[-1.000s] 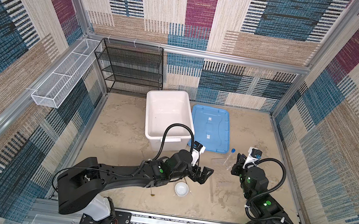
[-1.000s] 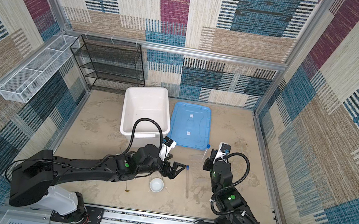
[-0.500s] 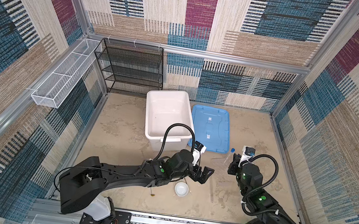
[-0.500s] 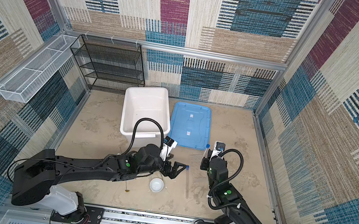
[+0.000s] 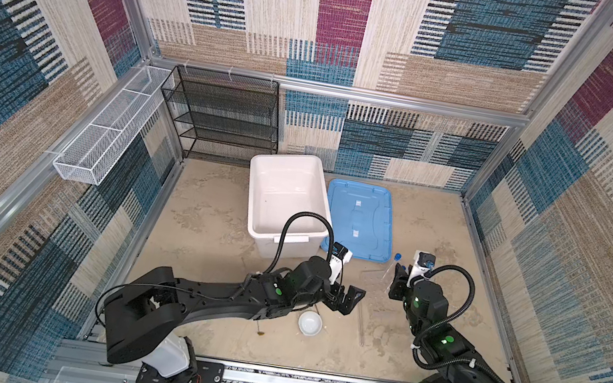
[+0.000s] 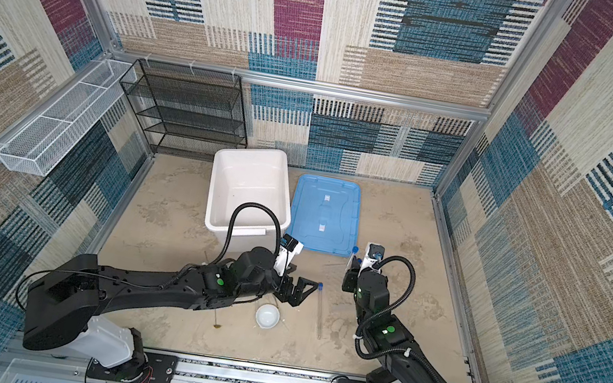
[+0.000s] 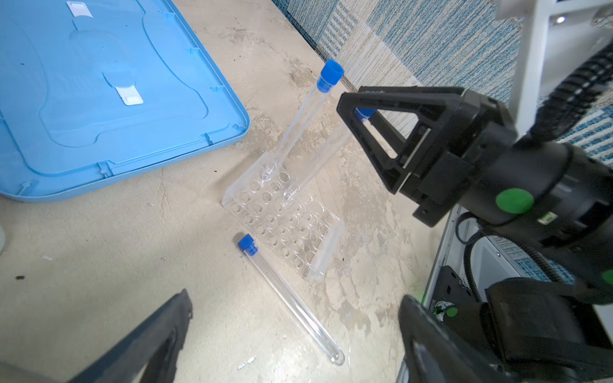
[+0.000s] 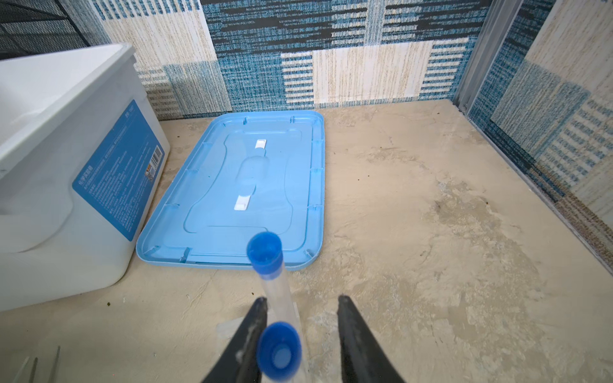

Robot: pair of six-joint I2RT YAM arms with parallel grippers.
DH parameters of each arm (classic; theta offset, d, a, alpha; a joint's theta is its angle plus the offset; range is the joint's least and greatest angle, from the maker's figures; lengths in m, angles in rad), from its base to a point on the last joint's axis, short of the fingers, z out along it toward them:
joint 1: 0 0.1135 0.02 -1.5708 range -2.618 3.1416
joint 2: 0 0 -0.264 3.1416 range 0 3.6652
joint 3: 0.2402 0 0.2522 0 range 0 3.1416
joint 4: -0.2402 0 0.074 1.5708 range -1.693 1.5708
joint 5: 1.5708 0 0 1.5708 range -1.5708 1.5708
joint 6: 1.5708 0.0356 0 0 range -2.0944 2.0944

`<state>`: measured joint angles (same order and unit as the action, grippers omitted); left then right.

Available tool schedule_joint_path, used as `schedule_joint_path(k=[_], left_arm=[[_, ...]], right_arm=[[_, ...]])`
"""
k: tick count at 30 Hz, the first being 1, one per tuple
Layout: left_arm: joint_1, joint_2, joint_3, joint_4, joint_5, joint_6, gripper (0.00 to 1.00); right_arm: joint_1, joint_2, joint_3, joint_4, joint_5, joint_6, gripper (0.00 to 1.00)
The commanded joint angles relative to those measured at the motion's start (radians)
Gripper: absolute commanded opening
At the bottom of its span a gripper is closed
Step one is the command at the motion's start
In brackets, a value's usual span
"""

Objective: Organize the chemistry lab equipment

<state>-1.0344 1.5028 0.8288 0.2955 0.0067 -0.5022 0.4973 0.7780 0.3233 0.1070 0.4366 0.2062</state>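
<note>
On the beige worktop, right of centre, a clear plastic rack stands just near of a light-blue lid, which lies flat. Two clear, blue-capped tubes lean in the rack's holes. The first test tube stands at the far side of the rack. The second test tube stands just beside it, on the side closer to the right arm.

The right gripper is at this second tube. Its fingers are apart, one on each side of the tube just under the cap. One finger is close against the cap and the other stands clear, so the tube is not clamped.

A third test tube lies flat on the worktop between the two arms, its blue cap pointing to the far side. The left gripper hovers just left of that cap with its fingers spread wide and nothing between them.

A small white dish sits near the front edge, just near of the left gripper. To its left, the brown tip of a thin rod shows from under the left arm.

A large white box stands open to the left of the lid. A black mesh shelf stands against the far wall.
</note>
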Motion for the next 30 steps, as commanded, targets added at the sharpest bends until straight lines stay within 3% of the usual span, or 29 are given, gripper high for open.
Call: schedule_joint_path(k=[1, 10, 12, 14, 23, 30], left_arm=[[0.002, -0.001, 0.007, 0.016, 0.007, -0.009, 0.99], [0.002, 0.001, 0.012, 0.008, 0.004, -0.01, 0.99], [0.0, 0.004, 0.022, -0.01, -0.002, -0.004, 0.99], [-0.01, 0.011, 0.053, -0.08, -0.04, 0.013, 0.99], [-0.049, 0.113, 0.238, -0.347, -0.108, 0.053, 1.0], [-0.077, 0.308, 0.449, -0.587, -0.084, 0.059, 0.9]], right_arm=[[0.002, -0.019, -0.006, 0.015, -0.005, 0.005, 0.41], [0.001, -0.058, 0.0, -0.008, -0.002, 0.022, 0.53], [0.001, -0.083, 0.006, -0.021, -0.001, 0.026, 0.71], [0.002, -0.111, 0.023, -0.039, 0.005, 0.037, 1.0], [0.002, -0.2, 0.162, -0.13, -0.021, 0.089, 1.0], [0.001, -0.223, 0.236, -0.17, 0.013, 0.107, 1.0]])
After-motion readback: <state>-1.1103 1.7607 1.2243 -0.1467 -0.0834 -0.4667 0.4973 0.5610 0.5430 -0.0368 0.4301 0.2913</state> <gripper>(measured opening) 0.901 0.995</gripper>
